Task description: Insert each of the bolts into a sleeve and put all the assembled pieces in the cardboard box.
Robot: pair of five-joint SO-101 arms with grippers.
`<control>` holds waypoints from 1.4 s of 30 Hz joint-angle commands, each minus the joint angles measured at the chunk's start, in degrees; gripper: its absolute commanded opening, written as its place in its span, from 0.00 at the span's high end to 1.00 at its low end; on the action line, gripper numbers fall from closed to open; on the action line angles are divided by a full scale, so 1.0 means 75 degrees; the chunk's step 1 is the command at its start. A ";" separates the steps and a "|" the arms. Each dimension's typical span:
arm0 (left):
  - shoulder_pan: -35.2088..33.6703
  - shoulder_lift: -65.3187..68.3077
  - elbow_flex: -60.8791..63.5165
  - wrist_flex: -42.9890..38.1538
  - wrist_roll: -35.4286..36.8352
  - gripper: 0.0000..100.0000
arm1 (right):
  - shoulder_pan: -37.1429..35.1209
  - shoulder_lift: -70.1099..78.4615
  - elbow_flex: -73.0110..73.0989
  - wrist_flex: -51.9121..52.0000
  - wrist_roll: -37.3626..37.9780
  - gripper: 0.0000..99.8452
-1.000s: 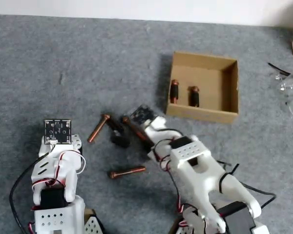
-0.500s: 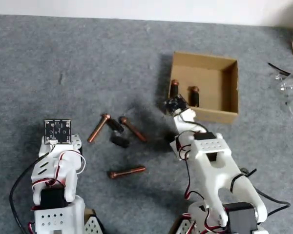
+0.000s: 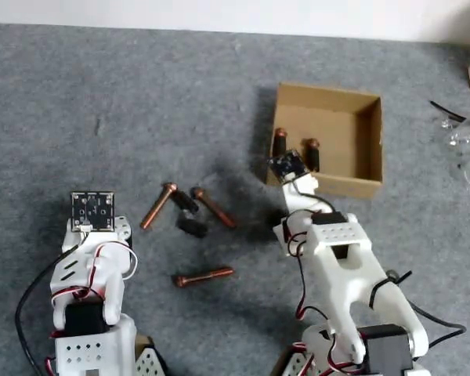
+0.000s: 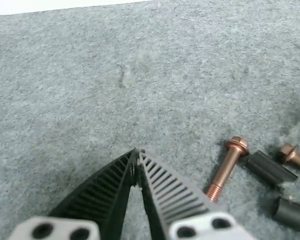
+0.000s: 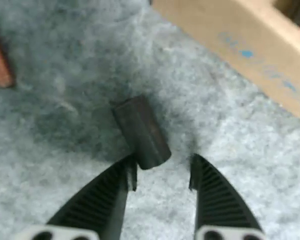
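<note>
The jaws of the right gripper are being held open, with a black sleeve loose between their tips, at 7 o'clock from the cardboard box. The arm is being swung over from the bolts, likely for a pick-up. The left gripper is being held shut, empty.

Seemingly a robotics lab bench: grey felt-covered table, loose wires at its edge.

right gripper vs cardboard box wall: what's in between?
One black sleeve, lying on the carpet just ahead of the open right gripper, short of the cardboard box wall. The right wrist view shows it.
</note>
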 commanded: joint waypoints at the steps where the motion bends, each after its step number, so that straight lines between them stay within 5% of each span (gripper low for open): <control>1: -0.0006 -0.0064 -0.0135 -0.0176 -0.0047 0.99 | -0.0533 -0.0041 -0.0533 0.0041 -0.0047 0.85; 42: -0.0006 -0.0064 -0.0123 -0.0176 -0.0047 0.99 | -0.1553 -0.0041 0.0416 -0.0604 0.0375 0.85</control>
